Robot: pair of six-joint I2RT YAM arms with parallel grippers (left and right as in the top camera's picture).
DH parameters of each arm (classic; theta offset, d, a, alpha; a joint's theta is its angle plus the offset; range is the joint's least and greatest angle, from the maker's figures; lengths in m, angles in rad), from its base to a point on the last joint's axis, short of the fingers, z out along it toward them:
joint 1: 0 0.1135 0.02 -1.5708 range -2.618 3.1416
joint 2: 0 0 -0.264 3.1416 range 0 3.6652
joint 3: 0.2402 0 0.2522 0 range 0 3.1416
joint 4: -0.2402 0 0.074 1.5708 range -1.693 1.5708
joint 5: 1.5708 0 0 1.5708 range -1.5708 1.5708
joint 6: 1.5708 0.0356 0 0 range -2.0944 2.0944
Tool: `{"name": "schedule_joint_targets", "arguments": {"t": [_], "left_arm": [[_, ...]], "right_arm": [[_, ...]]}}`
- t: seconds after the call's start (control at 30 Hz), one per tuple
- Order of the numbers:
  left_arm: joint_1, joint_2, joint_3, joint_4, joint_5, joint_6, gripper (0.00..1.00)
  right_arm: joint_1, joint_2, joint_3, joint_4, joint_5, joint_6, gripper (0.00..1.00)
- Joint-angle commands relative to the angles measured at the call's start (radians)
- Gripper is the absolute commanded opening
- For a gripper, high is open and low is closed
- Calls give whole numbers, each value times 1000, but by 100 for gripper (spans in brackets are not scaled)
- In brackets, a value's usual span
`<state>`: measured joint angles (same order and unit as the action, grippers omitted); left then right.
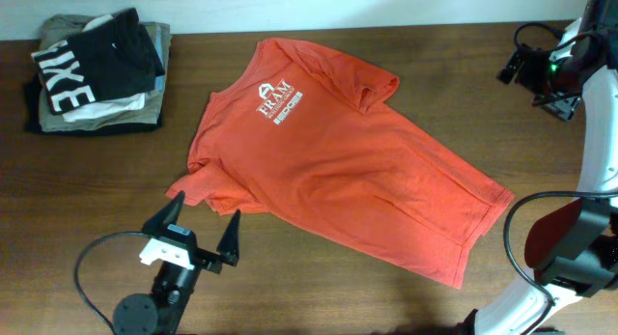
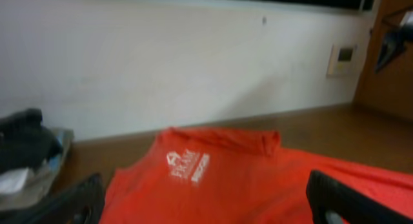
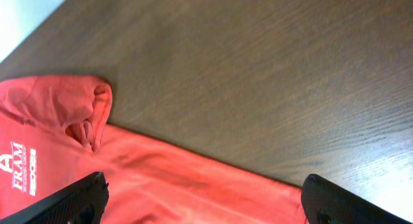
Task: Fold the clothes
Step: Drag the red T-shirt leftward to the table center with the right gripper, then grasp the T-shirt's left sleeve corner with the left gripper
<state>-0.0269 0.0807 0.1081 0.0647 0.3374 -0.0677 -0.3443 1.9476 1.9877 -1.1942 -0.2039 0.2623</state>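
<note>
**Item.** One red-orange T-shirt lies spread on the worktop, print side up. It sits at a slant, with the collar toward the far left and the hem toward the near right. The far sleeve is folded over on itself, and the near sleeve is bunched. A stack of folded garments sits well apart at the far left corner.

**Claws.** The left claw is released with its jaws spread, raised well above the worktop, and holds nothing. The right claw is also released and empty. It is raised at the far right of the worktop, well clear of the shirt.

**Handling, as judged.** The shirt is thin cotton: light, limp and not fragile. It should sag and trail when lifted, and it may drag on the wood rather than slide cleanly.

**Hold points, as judged.** Pinch the cloth at its edges, at a shoulder or sleeve seam and at a hem corner, taking both layers together. A hold in the middle of the cloth would only raise a wrinkle. The folded sleeve needs flattening first.
</note>
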Motion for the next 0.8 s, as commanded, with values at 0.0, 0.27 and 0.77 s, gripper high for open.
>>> {"name": "schedule_joint_targets", "arguments": {"t": [0.0,0.27,0.77], "left_arm": [[-3,308,351,-263,-117,67,99],[235,1258,1010,-732,-158,-122,99],[308,1757,1055,-796,-300,-231,56]], "right_arm": [[3,-11,13,1,-5,9,99],[3,-11,13,1,-5,9,99],[3,-11,13,1,-5,9,99]]}}
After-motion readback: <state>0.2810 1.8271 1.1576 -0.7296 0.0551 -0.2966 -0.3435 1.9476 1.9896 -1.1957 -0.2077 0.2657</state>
